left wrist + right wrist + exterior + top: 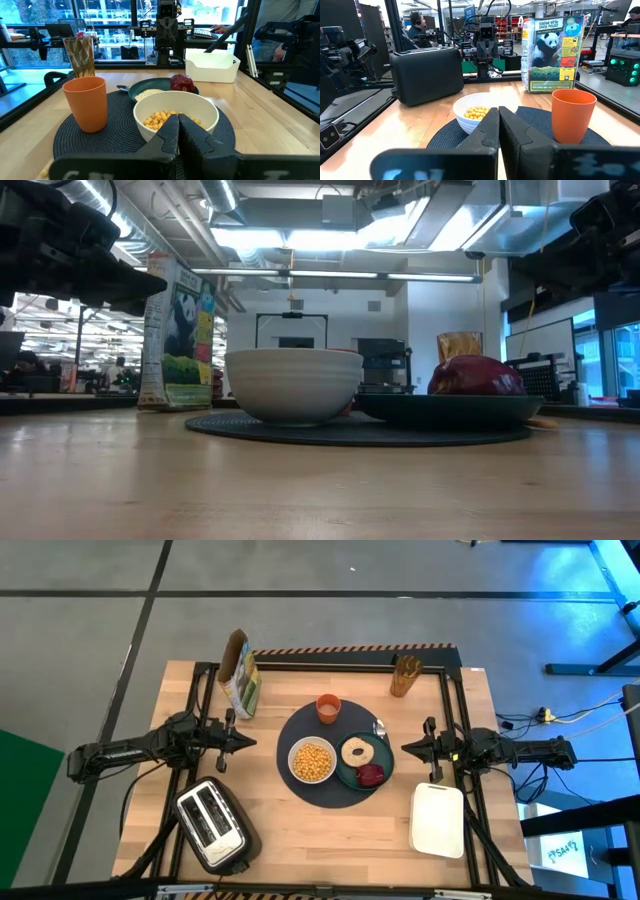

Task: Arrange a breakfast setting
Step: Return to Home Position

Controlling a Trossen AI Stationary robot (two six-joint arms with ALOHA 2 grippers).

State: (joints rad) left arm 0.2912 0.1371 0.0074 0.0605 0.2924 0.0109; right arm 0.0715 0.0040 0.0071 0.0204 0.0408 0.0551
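Note:
A round dark-grey mat (300, 780) lies at the table's middle. On it stand a white bowl (312, 761) of yellow cereal, a teal plate (345, 772) with a toasted ring (358, 751) and a dark-red fruit (371, 775), and an orange cup (328, 708). A spoon (380, 728) lies at the plate's far right rim. My left gripper (252, 742) is shut and empty, left of the mat. My right gripper (405, 747) is shut and empty, right of the mat.
A black toaster (211, 823) stands at the near left. A white tray (437, 819) lies at the near right. A cereal box (240, 673) stands at the far left, and a brown tumbler (405, 675) at the far right.

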